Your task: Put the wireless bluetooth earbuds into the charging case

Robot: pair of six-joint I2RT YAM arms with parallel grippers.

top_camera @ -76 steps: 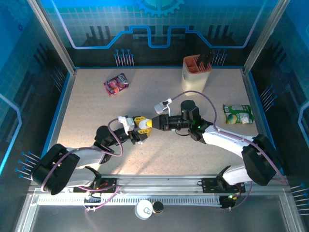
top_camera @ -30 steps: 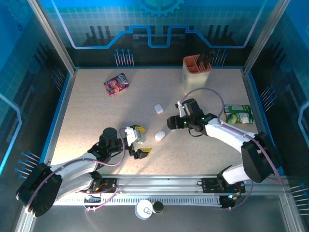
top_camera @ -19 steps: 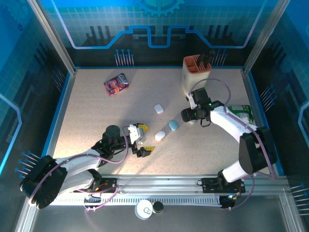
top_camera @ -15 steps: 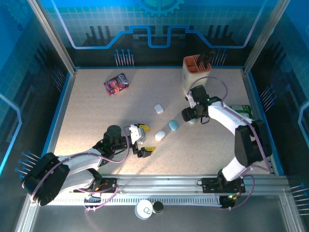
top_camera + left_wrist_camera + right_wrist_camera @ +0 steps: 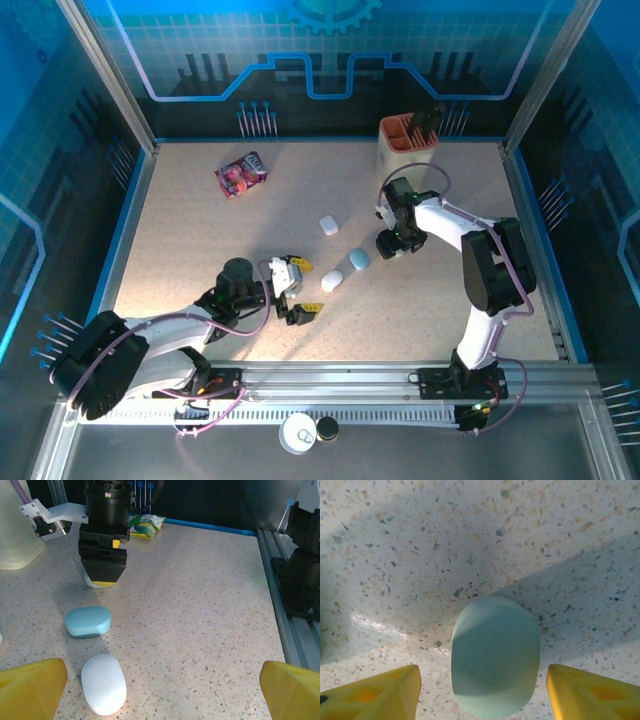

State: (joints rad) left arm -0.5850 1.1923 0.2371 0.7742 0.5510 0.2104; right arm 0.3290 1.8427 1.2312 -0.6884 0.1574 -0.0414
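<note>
Top view: left gripper [image 5: 304, 287] spread wide, empty; white charging case [image 5: 331, 282] just at its 3 o'clock; blue charging case [image 5: 358, 260] at that one's 1 o'clock; second white charging case [image 5: 329, 225] farther off at 12
Left wrist view: blue charging case at 11 o'clock of the white charging case, near but apart; right gripper [image 5: 102, 577] pointing down at 12 o'clock of the blue one
Right wrist view: right gripper wide; fingertips [image 5: 375, 690] flank a pale green charging case [image 5: 495, 655] on the worktop [image 5: 470, 540], not touching it

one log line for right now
left gripper open, empty | right gripper open, straddling pale green rounded plastic case | case lying on speckled table
</note>
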